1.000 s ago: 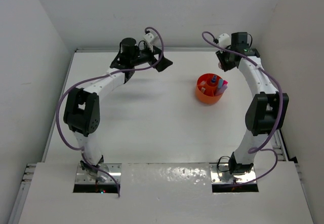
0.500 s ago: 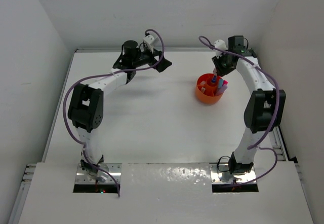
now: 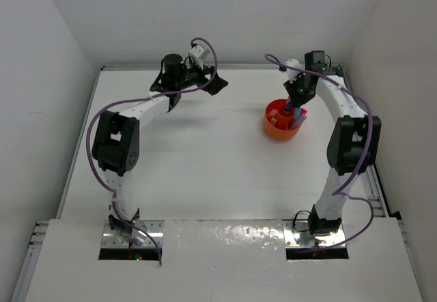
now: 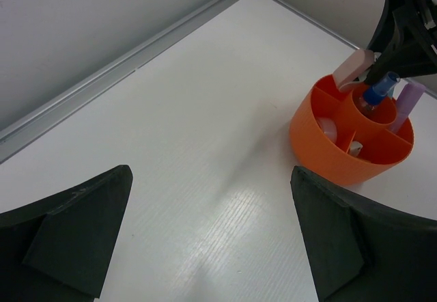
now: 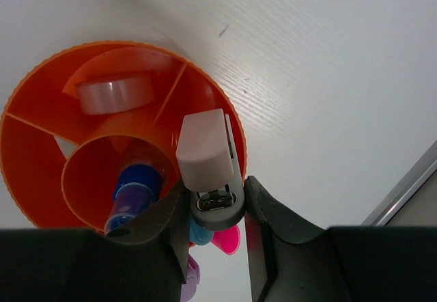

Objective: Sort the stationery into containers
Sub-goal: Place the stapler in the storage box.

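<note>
Two robot arms reach over a white table point(image 3: 191, 172) from its near edge. The landmark is a round bright orange plastic tub point(image 3: 276, 130) with inner dividers, standing on the table in front of the right arm.

The right gripper point(image 5: 215, 194) hangs directly above the tub, at its far rim. Its two dark fingers point(image 5: 265, 228) pinch a pale beige rounded block with a grey, metal-clipped end point(image 5: 201, 145). The grey end sits between the finger pads and the pale end points down toward the tub. The block hangs over the rim, beside the tub's round centre cup. The pictures do not show whether it touches the tub.

Inside the tub, a small blue-capped bottle point(image 5: 136, 182) stands in the centre cup. A clear tape ring point(image 5: 113, 91) lies in an outer compartment, on the far side of a divider from the block. A lilac stick point(image 4: 408, 100) leans up out of another outer compartment. A bright pink piece point(image 5: 229, 239) and a light blue piece point(image 5: 199, 235) show just below the gripped block, too hidden to name.

The left gripper point(image 3: 213, 83) is well apart from the tub, out to its left and raised above bare table. Its black fingers point(image 4: 75, 234) are spread wide and hold nothing, with the tub ahead of them.
</note>
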{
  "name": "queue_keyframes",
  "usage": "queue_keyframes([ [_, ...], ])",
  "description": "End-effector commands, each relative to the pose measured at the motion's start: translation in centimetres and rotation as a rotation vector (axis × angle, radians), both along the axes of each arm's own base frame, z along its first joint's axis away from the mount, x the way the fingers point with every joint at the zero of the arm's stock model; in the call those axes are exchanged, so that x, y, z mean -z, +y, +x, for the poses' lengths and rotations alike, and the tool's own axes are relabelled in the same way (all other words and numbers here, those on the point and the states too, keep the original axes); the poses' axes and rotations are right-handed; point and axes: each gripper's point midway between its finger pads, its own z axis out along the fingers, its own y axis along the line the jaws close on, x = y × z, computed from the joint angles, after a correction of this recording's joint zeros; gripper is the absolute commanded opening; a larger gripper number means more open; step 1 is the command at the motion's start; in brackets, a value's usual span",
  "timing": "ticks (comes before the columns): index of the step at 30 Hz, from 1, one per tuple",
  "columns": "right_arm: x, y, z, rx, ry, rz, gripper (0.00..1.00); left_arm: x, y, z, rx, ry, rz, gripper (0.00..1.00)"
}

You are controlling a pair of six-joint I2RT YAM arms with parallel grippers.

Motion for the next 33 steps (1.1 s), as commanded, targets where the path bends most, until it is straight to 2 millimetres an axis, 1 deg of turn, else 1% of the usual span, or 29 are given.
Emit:
queue_keyframes([
  [1, -1.4, 0.5, 0.8, -0.041, -0.031, -0.007, 0.00, -2.2, 0.7, 1.1, -0.016, -0.070, -0.023, 1.00],
  [3, -1.3, 0.6, 0.7, -0.057, -0.029, -0.020, 0.07, -2.3, 0.8, 1.1, -0.014, -0.071, -0.024, 1.00],
  [4, -1.3, 0.5, 0.7, -0.056, -0.028, -0.030, 0.16, -2.3, 0.8, 1.1, -0.013, -0.073, -0.024, 1.00],
  [6, -1.5, 0.4, 0.8, -0.059, -0.032, -0.038, 0.25, -2.3, 0.9, 1.3, -0.017, -0.076, -0.025, 1.00],
  [7, -1.7, 0.3, 0.7, -0.063, -0.036, -0.043, 0.32, -2.4, 1.0, 1.4, -0.019, -0.080, -0.025, 1.00],
  [9, -1.9, 0.3, 0.8, -0.070, -0.048, -0.046, 0.36, -2.5, 1.1, 1.4, -0.022, -0.081, -0.025, 1.00],
  [10, -2.0, 0.3, 0.9, -0.074, -0.052, -0.047, 0.40, -2.4, 1.0, 1.3, -0.020, -0.080, -0.025, 1.00],
  [14, -2.0, 0.5, 1.0, -0.079, -0.058, -0.039, 0.46, -2.2, 1.0, 1.1, -0.017, -0.075, -0.024, 1.00],
  [19, -2.4, 0.6, 1.2, -0.080, -0.075, -0.031, 0.49, -2.2, 1.2, 1.4, -0.036, -0.076, -0.022, 1.00],
  [22, -3.4, 0.7, 1.7, -0.053, -0.106, -0.014, 0.49, -2.6, 1.0, 1.2, -0.034, -0.081, -0.024, 1.00],
  [23, -4.4, 0.7, 2.1, -0.039, -0.141, -0.010, 0.49, -2.6, 0.9, 1.0, -0.033, -0.081, -0.023, 1.00],
  [24, -4.7, 0.5, 2.3, -0.020, -0.155, -0.004, 0.50, -2.6, 0.8, 0.9, -0.031, -0.081, -0.023, 1.00],
  [25, -5.6, 0.4, 2.9, 0.021, -0.191, 0.014, 0.51, -2.7, 0.7, 0.9, -0.025, -0.103, -0.007, 1.00],
  [26, -6.1, 0.3, 3.0, 0.044, -0.208, 0.016, 0.51, -2.9, 0.7, 0.7, -0.023, -0.110, -0.003, 1.00],
  [27, -7.1, -0.3, 3.2, 0.086, -0.239, 0.008, 0.52, -3.0, 0.6, 0.6, -0.022, -0.115, -0.001, 1.00],
  [28, -8.0, -0.4, 3.6, 0.142, -0.274, 0.025, 0.53, -2.9, 0.6, 0.4, -0.020, -0.112, 0.004, 1.00],
  [29, -8.8, -1.0, 3.9, 0.189, -0.306, 0.017, 0.55, -3.3, 0.6, 0.3, -0.018, -0.123, 0.008, 1.00],
  [30, -10.1, -1.7, 3.9, 0.246, -0.343, 0.007, 0.55, -3.5, 0.5, 0.1, -0.013, -0.125, 0.011, 1.00],
  [31, -11.1, -2.8, 3.9, 0.339, -0.382, -0.030, 0.57, -4.0, 0.4, -0.2, -0.004, -0.134, 0.014, 1.00],
  [32, -11.9, -3.3, 3.8, 0.383, -0.412, -0.047, 0.58, -4.3, 0.4, -0.4, 0.004, -0.147, 0.019, 1.00],
  [33, -13.6, -3.8, 3.3, 0.454, -0.462, -0.026, 0.60, -4.7, 0.3, -0.6, 0.007, -0.159, 0.026, 1.00],
])
